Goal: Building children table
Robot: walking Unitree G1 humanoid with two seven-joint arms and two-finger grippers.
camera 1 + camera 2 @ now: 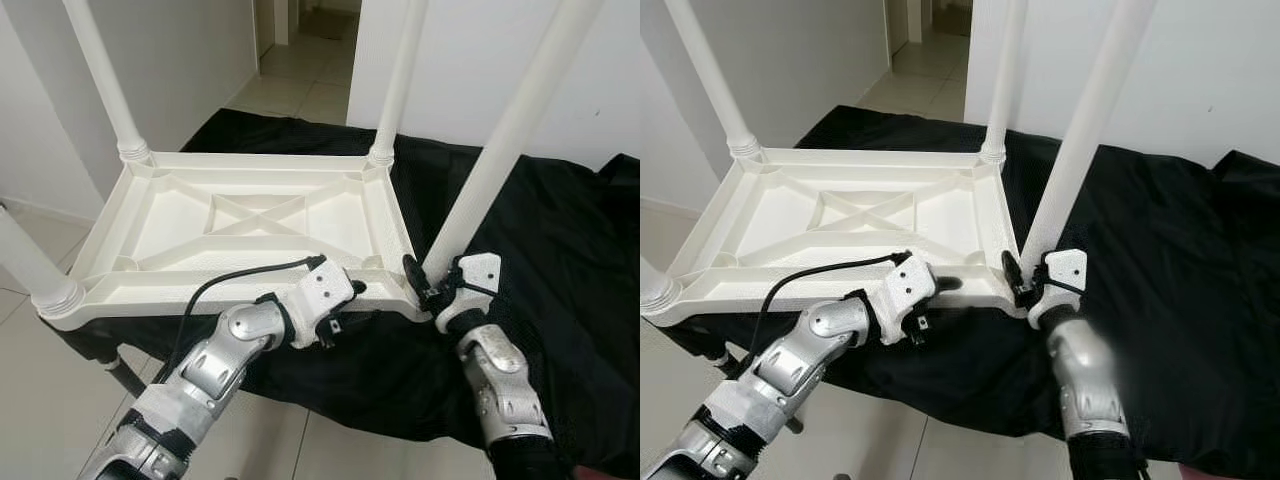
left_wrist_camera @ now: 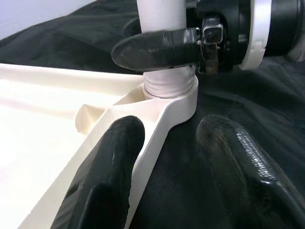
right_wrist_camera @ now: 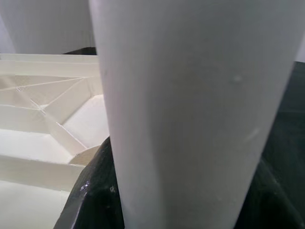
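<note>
**Four legs standing, both grippers at the near right corner**

I count one tabletop (image 1: 250, 225), lying upside down on a black cloth (image 1: 540, 260), and four white legs rising from its corners: far left (image 1: 100, 75), far right (image 1: 400, 80), near left (image 1: 30, 265) and near right (image 1: 510, 135). Two grippers are at work.

The right gripper (image 1: 428, 285) is clamped on the near right leg just above its socket; in the right wrist view that leg (image 3: 190, 109) blocks nearly everything, with ribbing off to one side. The left gripper (image 2: 183, 143) has its fingers (image 2: 109, 171) spread apart, straddling the near rim of the tabletop just beside that same corner. Its black cable (image 1: 235, 278) loops across the rim.

The cloth drapes over a low support; a dark metal leg (image 1: 125, 375) shows under the near left edge. Pale floor tiles (image 1: 40, 380) surround it, and a doorway (image 1: 300, 50) opens beyond.

The tabletop is cream plastic, its underside braced with crossed ribs and ridged sockets at the corners.
</note>
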